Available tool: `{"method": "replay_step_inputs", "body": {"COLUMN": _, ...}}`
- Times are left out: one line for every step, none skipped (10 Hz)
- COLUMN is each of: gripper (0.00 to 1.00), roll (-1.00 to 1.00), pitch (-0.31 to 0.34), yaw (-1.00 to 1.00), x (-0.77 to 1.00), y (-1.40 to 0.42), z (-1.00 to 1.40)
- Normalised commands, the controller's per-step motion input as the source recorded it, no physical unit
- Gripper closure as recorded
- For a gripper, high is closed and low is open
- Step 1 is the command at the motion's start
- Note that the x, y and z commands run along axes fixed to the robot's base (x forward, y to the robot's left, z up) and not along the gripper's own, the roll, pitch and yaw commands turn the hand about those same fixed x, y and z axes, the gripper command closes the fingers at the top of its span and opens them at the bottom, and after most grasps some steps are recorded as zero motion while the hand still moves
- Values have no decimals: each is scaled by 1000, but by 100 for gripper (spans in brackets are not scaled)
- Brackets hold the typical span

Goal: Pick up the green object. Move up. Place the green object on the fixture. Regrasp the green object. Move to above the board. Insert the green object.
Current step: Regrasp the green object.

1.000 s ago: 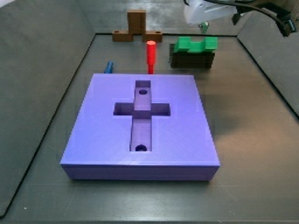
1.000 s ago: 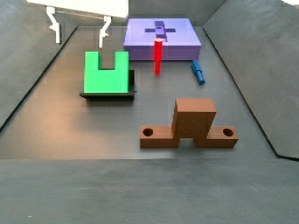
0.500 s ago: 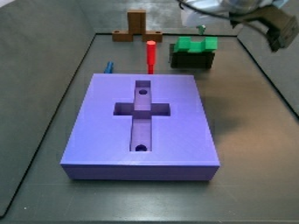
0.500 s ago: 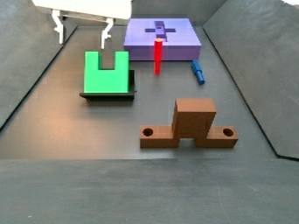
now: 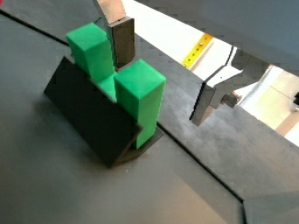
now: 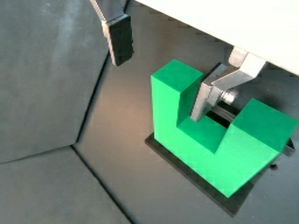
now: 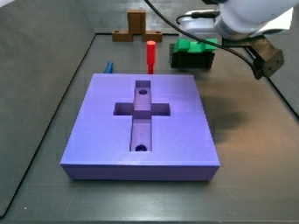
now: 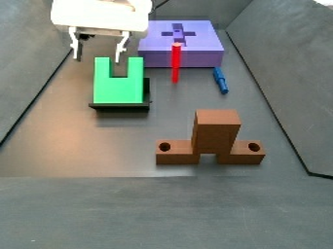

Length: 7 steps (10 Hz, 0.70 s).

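Lower than half a second ago, the gripper [image 8: 99, 45] has come down over the far end of the green object [image 8: 119, 81], its white body now filling more of both side views. The jaws stand wide apart and hold nothing. In a wrist view one dark-padded finger [image 6: 118, 38] hangs out over bare floor, clear of the piece, while its partner [image 6: 218, 88] sits in the central notch between the two green prongs; whether that finger touches the green walls cannot be told. In a wrist view, one finger [image 5: 121, 40] stands close against one green prong and the silver partner [image 5: 222, 84] sits well off to the side, with the green object [image 5: 122, 81] rising between them.

Below the jaws, the green object rests on the fixture [image 8: 146, 94], whose dark edge shows along one side of the piece; in a side view the green object [image 7: 194, 45] sits on top of the dark fixture [image 7: 193, 59]. Beyond the jaws lies the board [image 8: 181, 43], well apart, with a red peg [image 8: 176, 60] standing upright just beside its near edge and a blue peg [image 8: 221, 80] lying on the floor close by. A brown wooden stand [image 8: 211, 140] stands well clear, on the opposite side of the green object from the board.
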Motion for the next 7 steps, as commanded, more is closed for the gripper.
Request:
{"method": "replay_step_inputs", "body": {"gripper": 0, "roll": 0, "pitch": 3, "yaw": 0, "x": 0, "y": 0, "z": -106}}
{"method": "replay_step_inputs", "body": {"gripper": 0, "roll": -66, "pitch": 0, "yaw": 0, "x": 0, "y": 0, "z": -186}}
{"method": "replay_step_inputs", "body": {"gripper": 0, "roll": -166, "pitch": 0, "yaw": 20, "x": 0, "y": 11, "z": -240}}
{"method": "replay_step_inputs", "body": {"gripper": 0, "roll": -334, "pitch": 0, "yaw": 60, "x": 0, "y": 34, "z": -243}}
{"method": "replay_step_inputs", "body": {"gripper": 0, "roll": -294, "pitch": 0, "yaw": 49, "x": 0, "y": 17, "z": -177}}
{"method": "replay_step_inputs", "body": {"gripper": 0, "roll": -23, "pitch": 0, "yaw": 0, "x": 0, "y": 6, "z": 0}}
{"method": "replay_step_inputs", "body": {"gripper": 0, "roll": 0, "pitch": 0, "yaw": 0, "x": 0, "y": 17, "z": 0}}
